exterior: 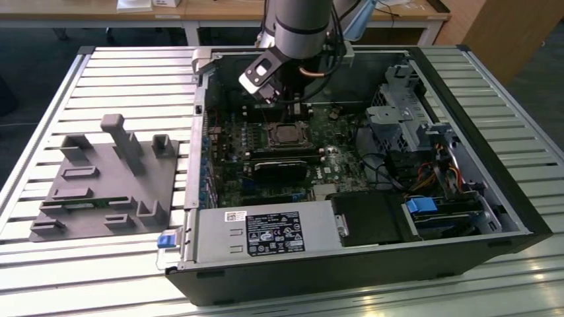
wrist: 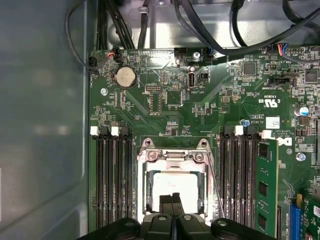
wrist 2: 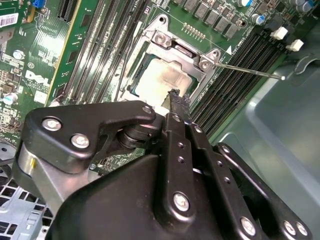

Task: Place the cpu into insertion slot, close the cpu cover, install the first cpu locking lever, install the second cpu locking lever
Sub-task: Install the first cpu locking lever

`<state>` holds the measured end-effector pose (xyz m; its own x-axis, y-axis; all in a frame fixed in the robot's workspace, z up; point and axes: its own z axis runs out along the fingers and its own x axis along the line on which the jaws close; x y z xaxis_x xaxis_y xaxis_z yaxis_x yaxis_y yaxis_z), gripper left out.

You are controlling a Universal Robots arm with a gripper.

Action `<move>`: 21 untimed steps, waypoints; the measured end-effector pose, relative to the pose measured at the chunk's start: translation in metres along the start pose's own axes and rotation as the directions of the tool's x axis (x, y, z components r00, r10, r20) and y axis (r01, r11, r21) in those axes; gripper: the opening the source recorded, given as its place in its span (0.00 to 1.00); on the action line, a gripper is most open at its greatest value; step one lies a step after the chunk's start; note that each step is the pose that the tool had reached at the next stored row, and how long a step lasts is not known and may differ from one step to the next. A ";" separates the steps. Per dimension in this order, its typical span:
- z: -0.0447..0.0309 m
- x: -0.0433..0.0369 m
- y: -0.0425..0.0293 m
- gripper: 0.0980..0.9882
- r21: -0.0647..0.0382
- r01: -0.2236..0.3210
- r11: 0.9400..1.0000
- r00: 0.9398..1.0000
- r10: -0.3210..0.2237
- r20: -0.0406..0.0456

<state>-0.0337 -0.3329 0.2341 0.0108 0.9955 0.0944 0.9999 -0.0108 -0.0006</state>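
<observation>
The cpu (wrist: 174, 184) lies in the insertion slot (exterior: 287, 135) on the green motherboard, its pale face (wrist 2: 162, 77) showing through the cut-out of the silver cpu cover (wrist: 172, 156), which lies down over it. My gripper (wrist: 172, 201) is shut with nothing between its fingers, and the black tips (wrist 2: 175, 96) hang at the cover's near edge, just over the chip. One thin wire locking lever (wrist 2: 250, 71) sticks out from a corner of the socket, away from the frame; in the first wrist view it runs beside the cover (wrist: 216, 187). In the exterior view my gripper (exterior: 296, 102) hangs just behind the socket.
Black memory slots (wrist: 112, 180) flank the socket, with a green module (wrist: 267, 190) in one. A long black card (exterior: 280, 166), the grey power supply box (exterior: 264, 234), a drive cage (exterior: 414, 115) and cables (wrist: 225, 30) crowd the case. A grey fixture (exterior: 105, 178) sits outside on the slatted table.
</observation>
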 end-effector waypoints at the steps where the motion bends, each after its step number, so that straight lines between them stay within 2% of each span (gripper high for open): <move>1: -0.0006 0.0000 0.0000 0.01 0.000 0.000 1.000 1.000 0.000 0.000; 8: -0.0045 0.0004 0.0000 0.01 0.000 0.000 1.000 1.000 0.000 0.000; 14: -0.0113 0.0011 0.0000 0.01 0.000 0.000 1.000 1.000 0.000 0.000; 21: -0.0299 0.0028 0.0000 0.01 0.000 0.000 1.000 1.000 0.000 0.000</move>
<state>-0.0337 -0.3329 0.2642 0.0109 0.9955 0.0944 0.9999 -0.0108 -0.0006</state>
